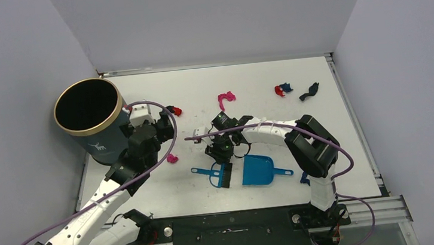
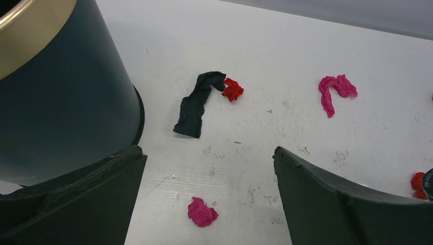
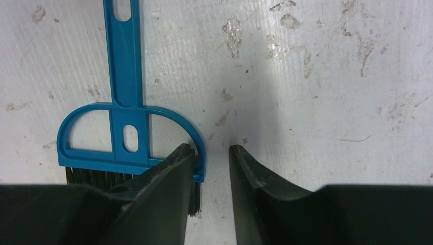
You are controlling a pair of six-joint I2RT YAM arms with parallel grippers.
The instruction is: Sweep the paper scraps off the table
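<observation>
Paper scraps lie over the white table point(image 1: 258, 76): a pink bit point(image 1: 172, 158), a red bit point(image 1: 177, 111), a magenta strip point(image 1: 225, 99), a red-and-blue bit point(image 1: 282, 89) and a dark one point(image 1: 309, 92). My left gripper point(image 1: 167, 127) is open and empty. In the left wrist view point(image 2: 208, 153) the pink bit point(image 2: 202, 212) lies below and between its fingers, with a black strip point(image 2: 196, 104), the red bit point(image 2: 233, 89) and the magenta strip point(image 2: 334, 92) beyond. My right gripper point(image 1: 222, 152) is narrowly open point(image 3: 210, 149) at the right end of the blue brush point(image 3: 127, 127), not closed on it.
A tall dark bin with a gold rim point(image 1: 90, 119) stands at the left, close to my left gripper point(image 2: 61, 102). The blue dustpan point(image 1: 259, 169) lies right of the brush point(image 1: 213, 174). A metal rail point(image 1: 361, 144) runs along the table's right edge.
</observation>
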